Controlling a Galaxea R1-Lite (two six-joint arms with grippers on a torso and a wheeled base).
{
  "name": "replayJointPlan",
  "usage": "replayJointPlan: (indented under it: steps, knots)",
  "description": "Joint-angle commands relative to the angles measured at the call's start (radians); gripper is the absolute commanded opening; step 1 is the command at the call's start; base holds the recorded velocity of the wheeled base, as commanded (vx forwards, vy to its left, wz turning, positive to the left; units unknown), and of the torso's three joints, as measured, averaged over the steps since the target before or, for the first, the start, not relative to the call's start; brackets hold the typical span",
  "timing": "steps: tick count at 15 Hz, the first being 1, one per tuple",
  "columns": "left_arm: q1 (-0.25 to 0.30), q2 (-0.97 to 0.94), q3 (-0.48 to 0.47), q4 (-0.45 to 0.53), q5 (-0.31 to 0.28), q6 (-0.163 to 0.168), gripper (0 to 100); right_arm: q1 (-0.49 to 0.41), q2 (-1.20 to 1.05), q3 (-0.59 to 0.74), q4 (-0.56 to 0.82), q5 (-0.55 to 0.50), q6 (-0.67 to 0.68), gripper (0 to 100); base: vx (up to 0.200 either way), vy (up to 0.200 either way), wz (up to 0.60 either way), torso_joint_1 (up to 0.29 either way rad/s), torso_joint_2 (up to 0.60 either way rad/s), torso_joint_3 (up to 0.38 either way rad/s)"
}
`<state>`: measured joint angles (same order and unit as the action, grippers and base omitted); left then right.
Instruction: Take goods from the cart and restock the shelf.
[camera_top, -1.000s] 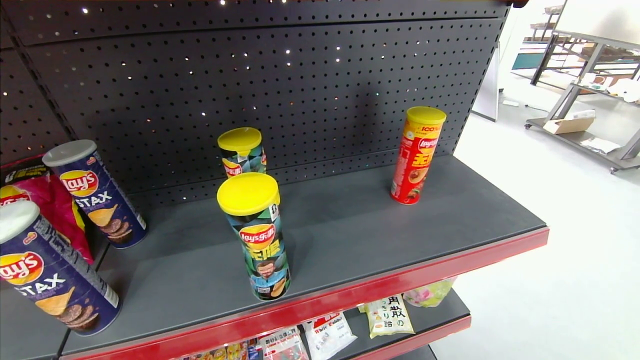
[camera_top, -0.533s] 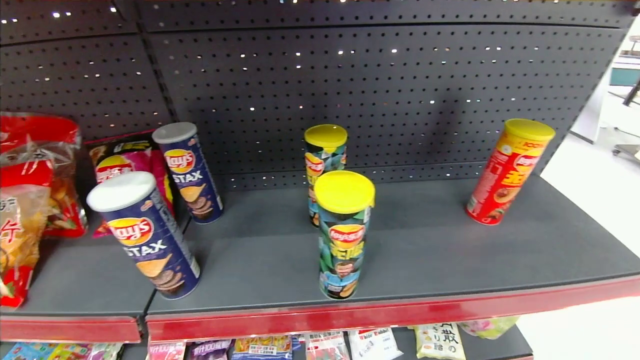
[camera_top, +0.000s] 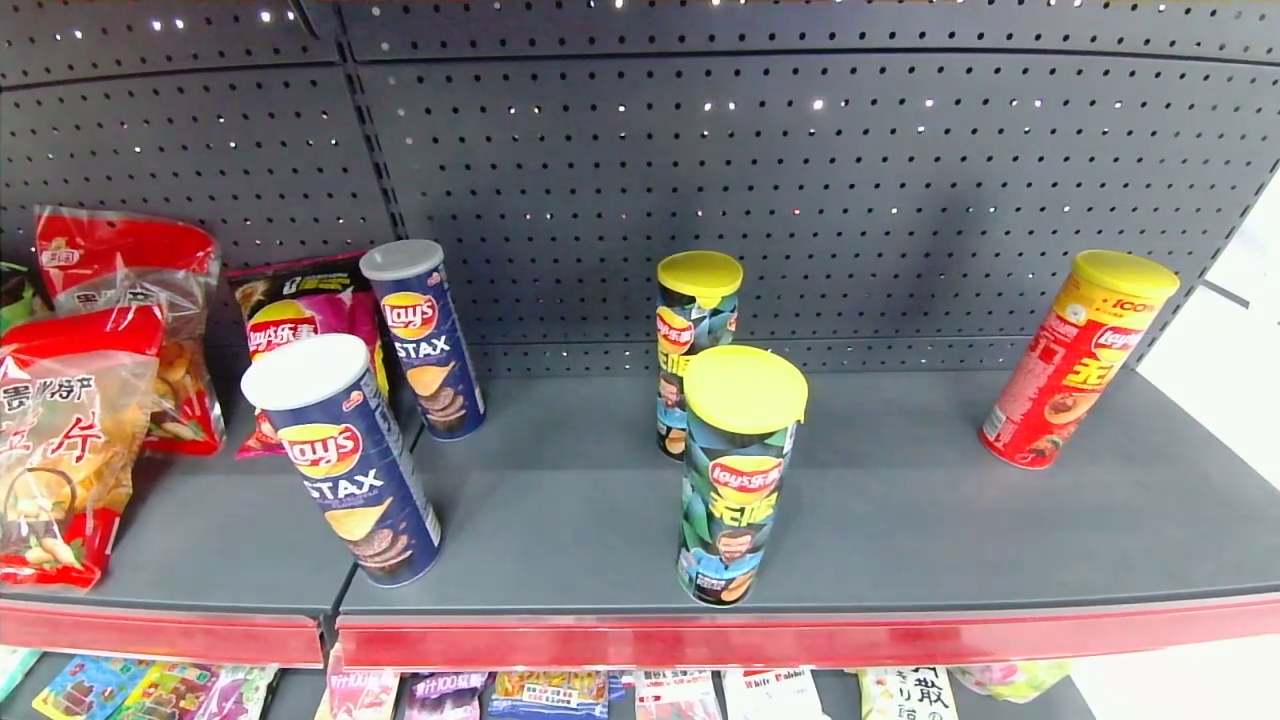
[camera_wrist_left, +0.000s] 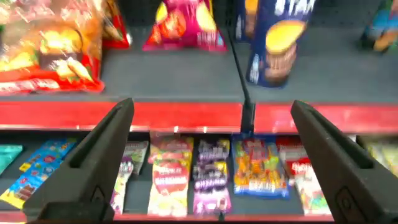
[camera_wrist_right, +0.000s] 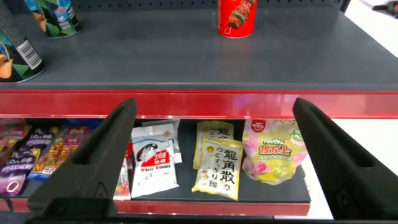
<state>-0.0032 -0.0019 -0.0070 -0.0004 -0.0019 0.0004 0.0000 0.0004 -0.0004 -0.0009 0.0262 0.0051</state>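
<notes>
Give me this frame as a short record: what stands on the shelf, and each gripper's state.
shelf: grey deck, red front edge
front navy can: standing near the edge, left of centre
rear navy can: standing by the back panel
front teal can: yellow lid, standing, centre
rear teal can: directly behind it
red can: standing, far right
snack bags: far left
left gripper: fingers open, empty
right gripper: fingers open, empty

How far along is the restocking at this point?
Looks done: cans, including the red can, stand on the shelf. In hand: nothing; left gripper and right gripper are open, empty. Left: the bare stretch between cans likely needs filling.
</notes>
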Motion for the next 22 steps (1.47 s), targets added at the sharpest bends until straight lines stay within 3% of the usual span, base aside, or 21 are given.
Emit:
replayJointPlan:
  steps: [1, 6, 7, 8, 9, 13, 15, 16, 18, 22]
  knots:
    - [0.000, 0.002, 0.005, 0.000, -0.001, 0.001, 100, 0.000, 0.000, 0.000, -0.001, 0.001, -0.001, 100, 0.000, 0.000, 0.00, 0.000, 0.00, 0.000]
    - [0.000, 0.002, 0.007, 0.000, 0.000, 0.001, 100, -0.002, 0.000, -0.001, -0.005, -0.003, 0.004, 100, 0.000, 0.000, 0.00, 0.000, 0.00, 0.000]
    - [0.000, 0.002, 0.007, 0.000, 0.000, 0.001, 100, 0.003, 0.015, -0.056, -0.019, 0.009, 0.015, 100, 0.000, 0.000, 0.00, 0.000, 0.00, 0.000]
    - [0.000, 0.002, 0.007, 0.000, 0.000, 0.001, 100, 0.012, 0.084, -0.141, -0.014, 0.018, 0.035, 100, 0.000, 0.000, 0.00, 0.000, 0.00, 0.000]
    - [0.000, 0.002, 0.007, 0.000, 0.000, 0.001, 100, 0.043, 0.296, -0.334, -0.014, 0.024, 0.085, 100, 0.000, 0.000, 0.00, 0.000, 0.00, 0.000]
    - [0.000, 0.002, 0.007, 0.000, 0.000, 0.001, 100, 0.100, 0.793, -0.533, -0.047, 0.040, 0.052, 100, 0.000, 0.000, 0.00, 0.000, 0.00, 0.000]
    - [0.000, 0.002, 0.007, 0.000, 0.000, 0.001, 100, 0.118, 0.983, -0.550, -0.087, 0.041, 0.042, 100, 0.000, 0.000, 0.00, 0.000, 0.00, 0.000]
    - [0.000, 0.002, 0.007, 0.000, 0.000, 0.001, 100, 0.212, 1.092, -0.549, -0.149, 0.040, 0.032, 100, 0.000, 0.000, 0.00, 0.000, 0.00, 0.000]
    - [0.000, 0.002, 0.007, 0.000, 0.000, 0.001, 100, 0.279, 1.213, -0.544, -0.254, 0.035, 0.035, 100, 0.000, 0.000, 0.00, 0.000, 0.00, 0.000]
    - [0.000, 0.002, 0.007, 0.000, 0.000, 0.001, 100, 0.367, 1.363, -0.540, -0.284, 0.034, 0.036, 100, 0.000, 0.000, 0.00, 0.000, 0.00, 0.000]
